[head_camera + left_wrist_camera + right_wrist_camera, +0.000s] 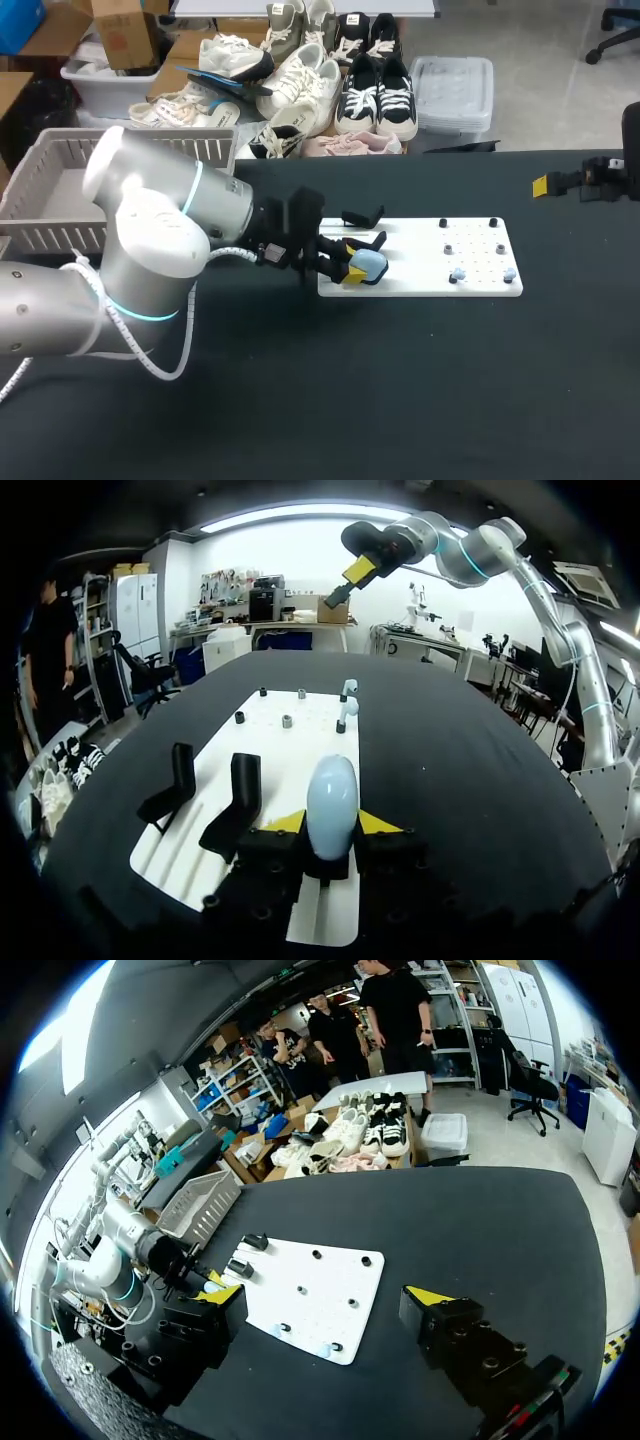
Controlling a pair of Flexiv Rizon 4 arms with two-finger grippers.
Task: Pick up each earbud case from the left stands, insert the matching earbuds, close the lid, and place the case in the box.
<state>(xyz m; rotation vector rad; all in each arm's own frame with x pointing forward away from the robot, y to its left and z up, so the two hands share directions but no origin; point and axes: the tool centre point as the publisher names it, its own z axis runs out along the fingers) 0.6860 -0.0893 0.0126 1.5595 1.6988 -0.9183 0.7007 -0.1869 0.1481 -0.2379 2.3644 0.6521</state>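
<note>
Earbud case pale blue; board white; stands black; desk black; left end effector tips yellow; box grey.

- The left gripper clamps a pale blue, egg-shaped plastic earbud case between its yellow fingertips, over the near end of a flat white board.
- Two black angled stands sit beside it on the board.
- Two pale blue earbuds stand at the far end.

Earbud case, base hidden in left claw
</note>
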